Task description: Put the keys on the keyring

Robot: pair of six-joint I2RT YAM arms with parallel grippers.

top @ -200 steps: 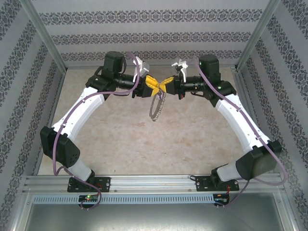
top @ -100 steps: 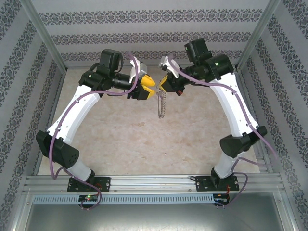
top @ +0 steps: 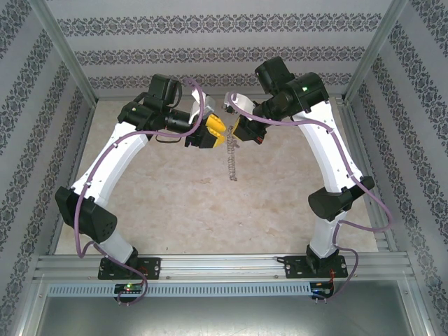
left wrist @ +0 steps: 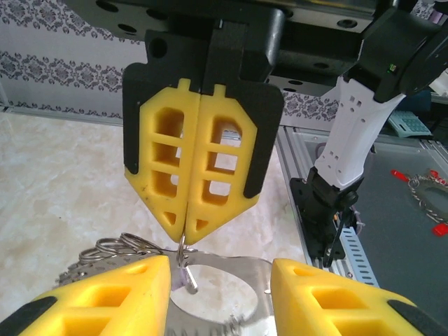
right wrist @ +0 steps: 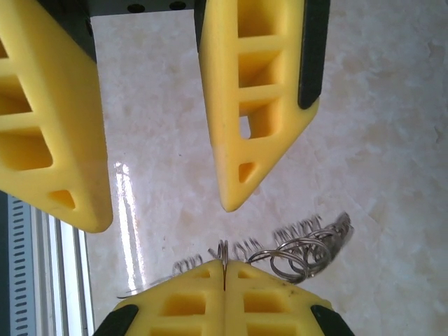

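Soft, even light is filling the scene with only faint shadows, a white glare streak is shining on the worktop (right wrist: 129, 196), and the left claw (left wrist: 220, 267) is blurring near the lens.

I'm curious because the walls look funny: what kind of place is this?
Probably a robot test booth, not a home: a left arm and right arm bolted to a metal rail, patterned panel walls, and a marble-look table.

Shiny metal keyring (left wrist: 217, 260), matt yellow plastic right tool (left wrist: 189, 227), glossy marbled table (left wrist: 63, 182).
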